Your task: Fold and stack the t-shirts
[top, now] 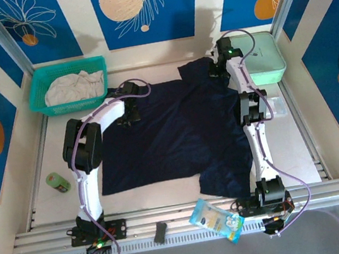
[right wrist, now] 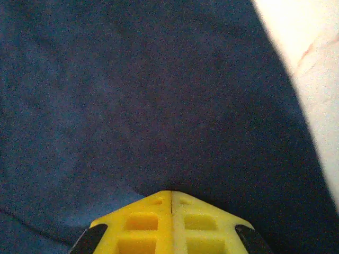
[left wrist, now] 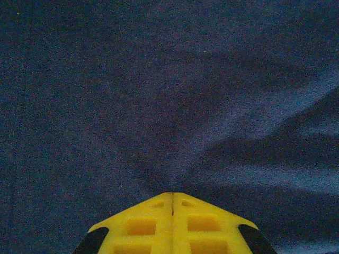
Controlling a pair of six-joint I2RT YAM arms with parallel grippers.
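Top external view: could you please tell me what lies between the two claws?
The dark navy cloth t-shirt spreads from the left claw to the right claw, as the top view shows.

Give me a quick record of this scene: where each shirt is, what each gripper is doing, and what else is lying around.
navy t-shirt: spread out, unfolded, on the table
off-white t-shirt: crumpled in the teal basket, far left corner
left gripper: shut, pinching the navy t-shirt near its far left edge, with creases fanning from the tips
right gripper: shut, tips at the navy t-shirt's far right part; pinch unclear
other items: mint-green case far right; packet at the near edge
folding: not yet started
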